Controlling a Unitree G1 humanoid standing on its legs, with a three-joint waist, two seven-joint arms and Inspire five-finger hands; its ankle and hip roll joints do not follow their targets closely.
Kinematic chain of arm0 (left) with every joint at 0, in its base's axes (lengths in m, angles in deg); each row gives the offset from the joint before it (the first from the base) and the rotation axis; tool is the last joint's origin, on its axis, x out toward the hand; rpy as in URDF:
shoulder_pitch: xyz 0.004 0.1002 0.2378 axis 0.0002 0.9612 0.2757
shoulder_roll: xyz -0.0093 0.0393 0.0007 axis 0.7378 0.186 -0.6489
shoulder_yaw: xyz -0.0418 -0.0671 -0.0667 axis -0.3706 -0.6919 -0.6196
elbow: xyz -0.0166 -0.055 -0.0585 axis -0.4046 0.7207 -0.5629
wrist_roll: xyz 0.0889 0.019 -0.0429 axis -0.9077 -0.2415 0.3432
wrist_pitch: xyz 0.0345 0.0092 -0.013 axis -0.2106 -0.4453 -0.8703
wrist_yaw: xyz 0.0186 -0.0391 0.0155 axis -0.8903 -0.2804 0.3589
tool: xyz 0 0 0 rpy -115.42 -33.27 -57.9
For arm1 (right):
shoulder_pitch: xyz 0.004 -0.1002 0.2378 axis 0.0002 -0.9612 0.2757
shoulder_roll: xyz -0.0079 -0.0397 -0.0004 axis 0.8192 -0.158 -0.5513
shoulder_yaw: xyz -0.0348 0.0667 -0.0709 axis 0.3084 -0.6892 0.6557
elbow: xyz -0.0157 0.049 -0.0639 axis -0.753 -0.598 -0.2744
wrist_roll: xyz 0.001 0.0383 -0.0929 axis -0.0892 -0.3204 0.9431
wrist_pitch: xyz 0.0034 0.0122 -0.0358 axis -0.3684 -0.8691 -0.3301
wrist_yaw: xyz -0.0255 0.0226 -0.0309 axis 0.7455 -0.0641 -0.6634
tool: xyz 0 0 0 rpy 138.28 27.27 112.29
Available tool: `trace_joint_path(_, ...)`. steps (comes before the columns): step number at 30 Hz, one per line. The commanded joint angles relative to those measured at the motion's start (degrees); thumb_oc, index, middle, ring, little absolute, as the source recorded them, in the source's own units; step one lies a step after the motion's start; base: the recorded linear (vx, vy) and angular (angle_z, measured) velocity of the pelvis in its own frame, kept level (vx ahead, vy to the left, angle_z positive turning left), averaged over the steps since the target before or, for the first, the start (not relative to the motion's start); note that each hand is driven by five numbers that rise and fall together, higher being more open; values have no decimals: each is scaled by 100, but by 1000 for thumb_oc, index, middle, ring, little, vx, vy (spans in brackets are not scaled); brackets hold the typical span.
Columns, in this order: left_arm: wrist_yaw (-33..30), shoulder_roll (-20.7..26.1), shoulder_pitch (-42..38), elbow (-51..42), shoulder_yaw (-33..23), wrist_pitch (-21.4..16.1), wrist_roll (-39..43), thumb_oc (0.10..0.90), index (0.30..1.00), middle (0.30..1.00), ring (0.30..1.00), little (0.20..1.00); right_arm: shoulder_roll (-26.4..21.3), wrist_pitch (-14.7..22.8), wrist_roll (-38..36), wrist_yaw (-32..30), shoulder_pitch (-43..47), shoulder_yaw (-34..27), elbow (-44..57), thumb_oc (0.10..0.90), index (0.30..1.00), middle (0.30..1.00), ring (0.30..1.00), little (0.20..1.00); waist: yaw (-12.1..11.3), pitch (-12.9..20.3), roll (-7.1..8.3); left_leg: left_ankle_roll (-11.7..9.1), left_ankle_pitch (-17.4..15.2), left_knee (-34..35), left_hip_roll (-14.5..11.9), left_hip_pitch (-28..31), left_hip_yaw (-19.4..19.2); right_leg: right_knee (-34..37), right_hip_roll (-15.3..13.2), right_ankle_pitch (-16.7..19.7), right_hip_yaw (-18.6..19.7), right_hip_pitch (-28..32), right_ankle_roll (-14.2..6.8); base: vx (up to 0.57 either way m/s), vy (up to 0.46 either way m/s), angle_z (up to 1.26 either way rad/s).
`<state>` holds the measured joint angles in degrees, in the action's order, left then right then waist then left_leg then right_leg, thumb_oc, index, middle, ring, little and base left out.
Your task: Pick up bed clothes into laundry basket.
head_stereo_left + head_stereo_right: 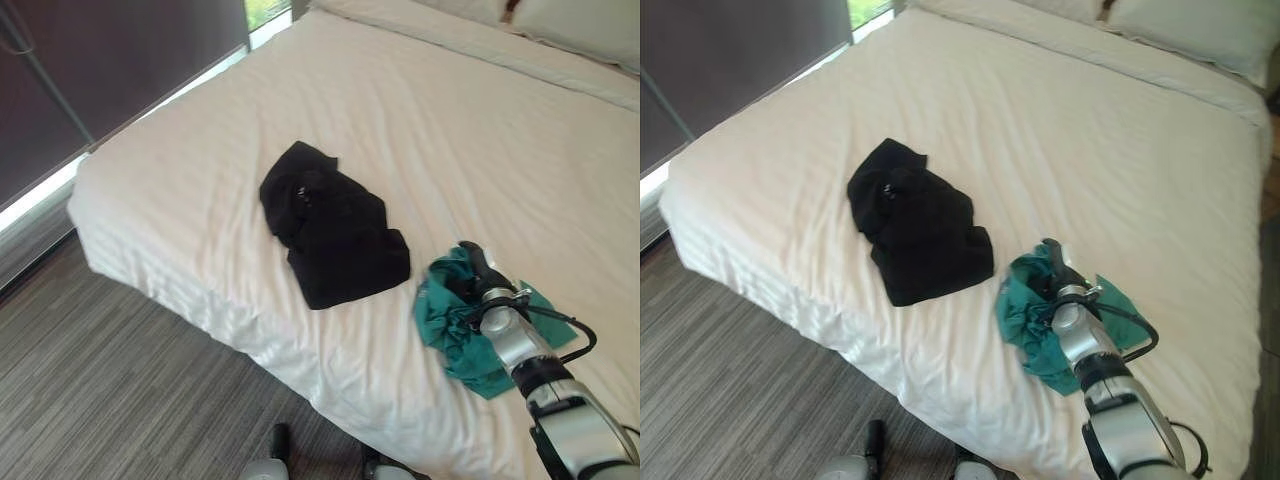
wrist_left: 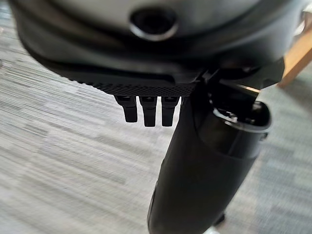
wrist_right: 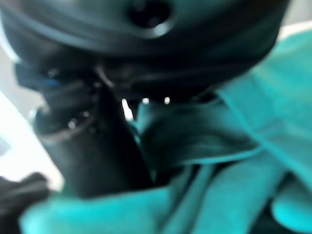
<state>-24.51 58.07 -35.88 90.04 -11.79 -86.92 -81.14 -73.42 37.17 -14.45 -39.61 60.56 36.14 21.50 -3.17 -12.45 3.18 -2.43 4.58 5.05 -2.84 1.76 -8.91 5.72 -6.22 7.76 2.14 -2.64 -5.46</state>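
Note:
A crumpled black garment (image 1: 335,225) lies on the white bed (image 1: 450,130), near its front edge. To its right is a teal garment (image 1: 450,335), bunched up around my right hand (image 1: 472,268), which presses down into it. In the right wrist view the teal cloth (image 3: 234,195) is gathered up against the palm beside the thumb (image 3: 92,146), and the hand is still open. My left hand (image 2: 146,83) hangs over the carpet with relaxed, straight fingers (image 2: 148,109), holding nothing.
Pillows (image 1: 570,25) lie at the far end of the bed. Striped grey carpet (image 1: 100,380) runs along the bed's front and left sides. A dark wall panel (image 1: 100,60) stands at the far left, with a bright strip at its base.

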Motion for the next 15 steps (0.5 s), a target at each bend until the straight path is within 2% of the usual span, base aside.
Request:
trace_joint_path(1, -145, 81, -169, 336, 95, 92, -371, 800, 900, 900, 900, 900, -639, 282, 397, -360, 211, -285, 412, 800, 900, 900, 900, 900, 210, 287, -197, -443, -364, -5, -435, -135, 581, -72, -303, -631, -184, 314, -358, 11, 0, -13)
trace_joint_path(4, -87, 41, -186, 149, 126, 80, -435, 800, 900, 900, 900, 900, -598, 347, 525, -282, -399, -639, 1360, 800, 900, 900, 900, 900, 316, 287, -226, -424, -418, -5, -461, -59, 519, -72, -324, -645, -109, 332, -359, 7, -5, -20)
trace_joint_path(6, -57, 47, -209, 70, 179, 61, -449, 800, 900, 900, 900, 900, -500, 395, 518, -230, -563, -642, 1466, 800, 900, 900, 900, 900, 337, 277, -238, -422, -432, -5, -468, -35, 495, -72, -328, -649, -82, 338, -357, -4, -7, -29)
trace_joint_path(10, -18, 82, -246, -46, 264, 52, -504, 800, 900, 900, 900, 900, -345, 396, 468, -178, -660, -554, 1222, 800, 900, 900, 900, 900, 350, 269, -263, -420, -448, -5, -475, 3, 457, -72, -342, -649, -61, 350, -354, 1, -4, -16)
trace_joint_path(15, -29, 144, -336, -68, 381, 56, -571, 800, 900, 900, 900, 900, -17, 421, 360, -66, -410, -97, 342, 800, 900, 900, 900, 900, 293, 249, -294, -427, -438, -5, -479, 24, 454, -72, -354, -654, -80, 364, -349, 0, 0, 0)
